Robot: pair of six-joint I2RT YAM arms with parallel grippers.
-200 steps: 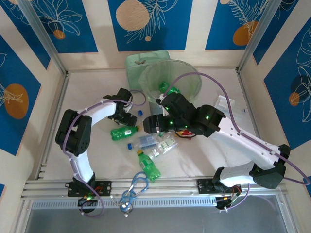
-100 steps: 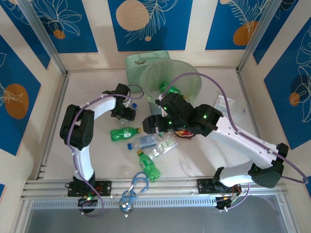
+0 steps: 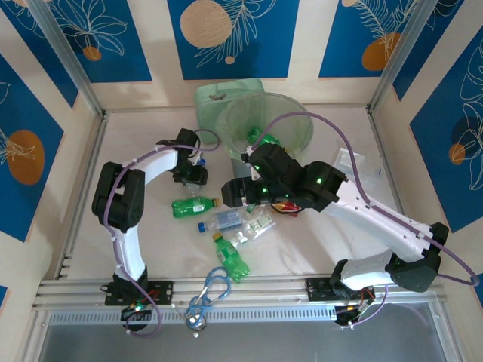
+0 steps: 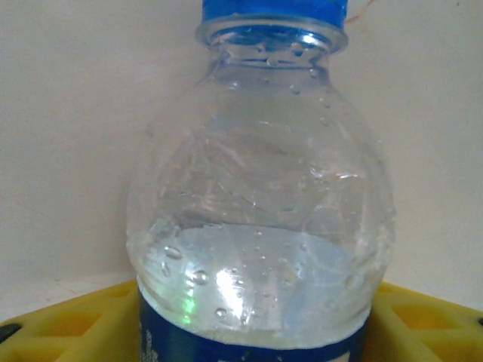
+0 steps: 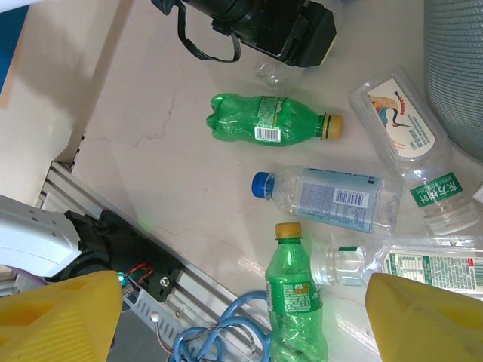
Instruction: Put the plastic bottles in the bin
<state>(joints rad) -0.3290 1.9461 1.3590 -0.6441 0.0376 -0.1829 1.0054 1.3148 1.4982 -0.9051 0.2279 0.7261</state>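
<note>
A clear bottle point(image 4: 256, 196) with a blue cap and dark blue label lies on the table, and my left gripper point(image 3: 194, 173) is closing on it, its yellow fingers point(image 4: 68, 320) on both sides. Near it lie a green bottle point(image 3: 189, 206), a clear blue-capped bottle point(image 3: 223, 221), two clear bottles with white labels point(image 3: 258, 225) and another green bottle point(image 3: 231, 261). My right gripper point(image 5: 243, 317) hangs open above this group, the nearer green bottle point(image 5: 296, 302) below its gap. The round pale-green bin point(image 3: 299, 121) stands at the back with a green bottle point(image 3: 263, 138) inside.
A flat mint-green box point(image 3: 215, 96) sits behind the bin. Blue scissors-like loops point(image 3: 215, 286) lie at the table's near edge by the metal rail point(image 3: 249, 290). A clear plastic packet point(image 3: 349, 162) lies at the right. Walls close the table on three sides.
My left gripper moved back from the green bottle to the clear blue-capped bottle and is closing its jaws on it. The right arm has barely moved.
</note>
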